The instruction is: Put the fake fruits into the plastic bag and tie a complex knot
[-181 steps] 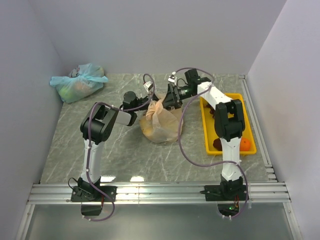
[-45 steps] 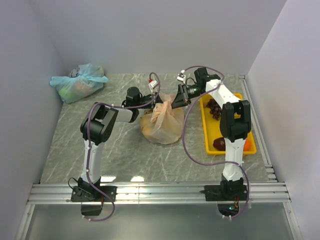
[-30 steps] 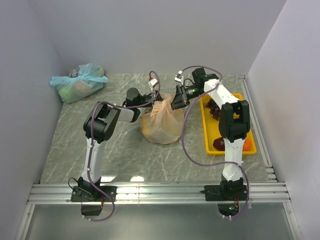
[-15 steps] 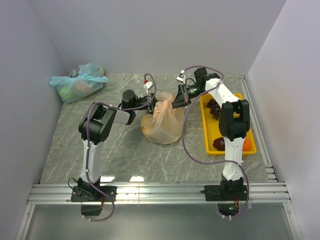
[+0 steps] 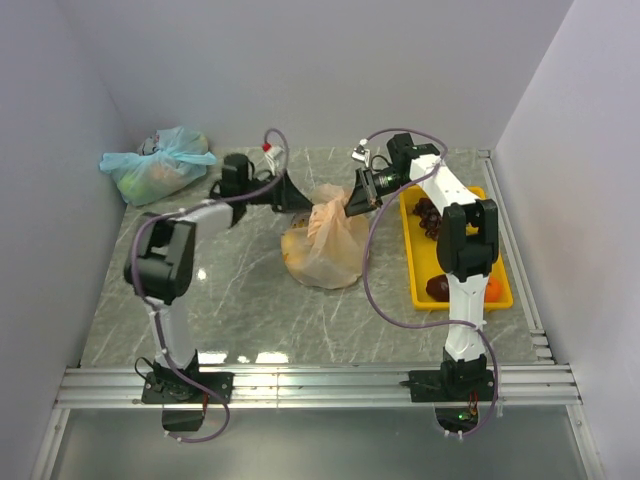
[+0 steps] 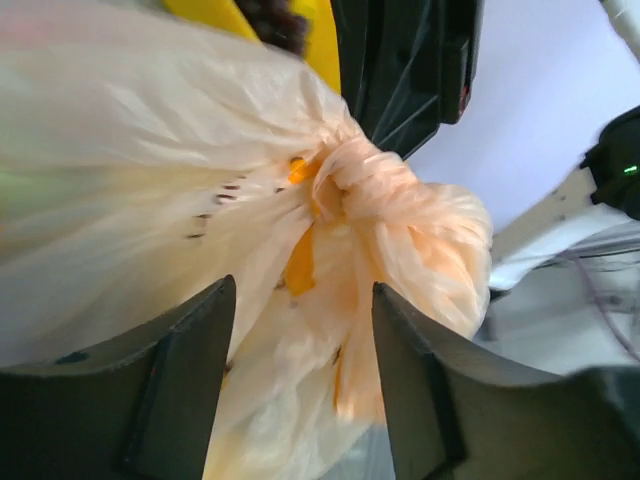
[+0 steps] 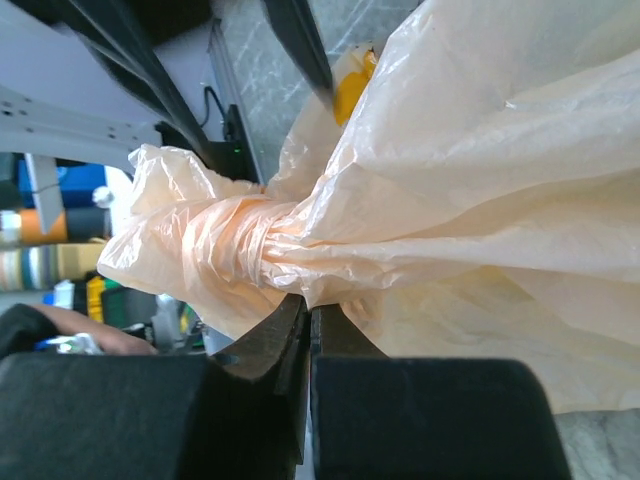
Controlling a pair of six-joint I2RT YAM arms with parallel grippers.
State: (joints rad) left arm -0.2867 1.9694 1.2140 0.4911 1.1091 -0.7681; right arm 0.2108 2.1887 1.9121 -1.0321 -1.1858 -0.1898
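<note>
Logged plastic bag (image 5: 322, 248) just left of yellow tray (image 5: 409, 270), neck slanting up toward tray, knot (image 7: 240, 245) at tip, right gripper (image 7: 305, 312) clamped on neck under knot, left gripper (image 6: 300, 300) spread apart opposite tray.

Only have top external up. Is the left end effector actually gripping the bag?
Observer: No. Left wrist shows the left end effector open, with the plastic bag bulging between its spread jaws, unclamped.
Operator: And the right?
Observer: Right wrist shows the right end effector shut, pinching bag film right beside the knot.
Operator: Does the knot look closed?
Observer: In right wrist its neck is wound tight, with loose ends puffing out past it.
</note>
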